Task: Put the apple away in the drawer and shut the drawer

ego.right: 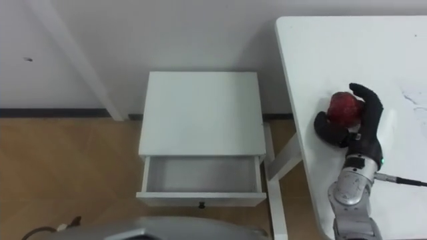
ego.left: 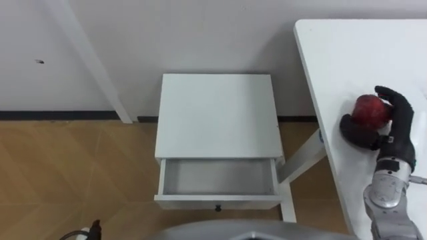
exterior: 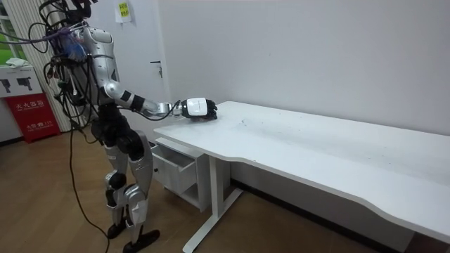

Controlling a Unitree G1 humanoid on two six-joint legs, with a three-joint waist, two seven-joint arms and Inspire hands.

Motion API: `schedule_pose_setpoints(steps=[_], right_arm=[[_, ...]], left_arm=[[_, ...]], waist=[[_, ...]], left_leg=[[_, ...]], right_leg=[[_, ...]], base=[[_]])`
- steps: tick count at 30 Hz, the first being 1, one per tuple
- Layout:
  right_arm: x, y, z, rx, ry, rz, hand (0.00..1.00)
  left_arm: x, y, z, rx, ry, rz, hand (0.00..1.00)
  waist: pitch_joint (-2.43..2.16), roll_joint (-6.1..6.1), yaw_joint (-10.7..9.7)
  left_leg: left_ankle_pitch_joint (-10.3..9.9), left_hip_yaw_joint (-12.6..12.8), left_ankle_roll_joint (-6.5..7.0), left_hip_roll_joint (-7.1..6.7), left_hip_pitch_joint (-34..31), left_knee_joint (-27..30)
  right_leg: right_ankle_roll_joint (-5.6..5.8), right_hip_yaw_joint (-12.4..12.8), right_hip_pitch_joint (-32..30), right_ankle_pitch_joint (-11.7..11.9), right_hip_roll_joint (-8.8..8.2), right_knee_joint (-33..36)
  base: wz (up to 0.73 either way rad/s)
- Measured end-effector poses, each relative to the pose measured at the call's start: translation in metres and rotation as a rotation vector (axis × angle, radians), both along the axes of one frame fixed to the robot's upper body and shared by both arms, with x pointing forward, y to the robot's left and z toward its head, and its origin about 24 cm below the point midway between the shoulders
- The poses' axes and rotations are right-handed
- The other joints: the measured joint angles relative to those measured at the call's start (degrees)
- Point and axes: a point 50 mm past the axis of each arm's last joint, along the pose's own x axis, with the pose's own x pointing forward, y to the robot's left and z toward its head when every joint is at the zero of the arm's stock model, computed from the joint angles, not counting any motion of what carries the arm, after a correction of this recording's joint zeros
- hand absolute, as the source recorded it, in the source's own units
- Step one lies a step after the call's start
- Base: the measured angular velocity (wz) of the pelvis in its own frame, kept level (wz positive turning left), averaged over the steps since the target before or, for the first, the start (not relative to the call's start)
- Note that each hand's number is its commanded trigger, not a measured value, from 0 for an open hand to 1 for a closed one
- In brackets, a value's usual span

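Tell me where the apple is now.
The apple is on the white table at the left eye view's right, the right hand curled round it, right of the open drawer.

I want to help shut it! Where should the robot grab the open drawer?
By the small dark knob centred on the front of the drawer, coming from the robot's own side. That flat front faces the robot, so a plain push there would probably shut it too.
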Motion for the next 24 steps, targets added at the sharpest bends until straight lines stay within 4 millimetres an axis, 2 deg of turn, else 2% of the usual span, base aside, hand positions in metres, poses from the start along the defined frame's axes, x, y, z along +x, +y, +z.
schedule_pose_setpoints(steps=[6,13,17,24], right_arm=[[-0.003,-0.004,-0.001,-0.031,0.007,-0.026,1.0],[0.001,0.003,-0.001,-0.062,0.024,0.003,1.0],[0.004,0.006,0.0,-0.062,0.031,0.012,1.0],[0.009,0.014,0.005,-0.076,0.032,0.06,1.0]], left_arm=[[-0.002,0.0,-0.001,-0.001,0.005,0.001,0.0],[0.007,-0.001,-0.001,-0.002,-0.012,-0.006,0.0],[0.011,-0.004,-0.002,-0.01,-0.007,-0.028,0.0],[0.005,-0.008,-0.004,-0.017,0.042,-0.072,0.0]], waist=[[0.1,-0.89,0.15],[0.07,-0.73,0.35],[0.02,-0.38,1.33],[0.05,-0.31,1.43]], left_leg=[[-0.01,-0.1,-0.01,-0.04,-0.11,0.02],[-0.55,-0.02,-0.21,0.47,-0.1,0.16],[-0.96,0.22,-0.18,0.55,-0.02,0.12],[-0.98,0.21,-0.17,0.53,-1.14,0.38]], right_leg=[[-0.01,-0.38,0.57,-0.01,0.02,-0.31],[-0.01,-0.03,0.5,0.0,0.26,-0.03],[0.0,0.03,0.34,0.04,0.32,0.51],[-0.03,-0.04,-0.78,0.09,0.39,0.92]], base=[[0.04],[0.0],[-0.04],[-0.01]])
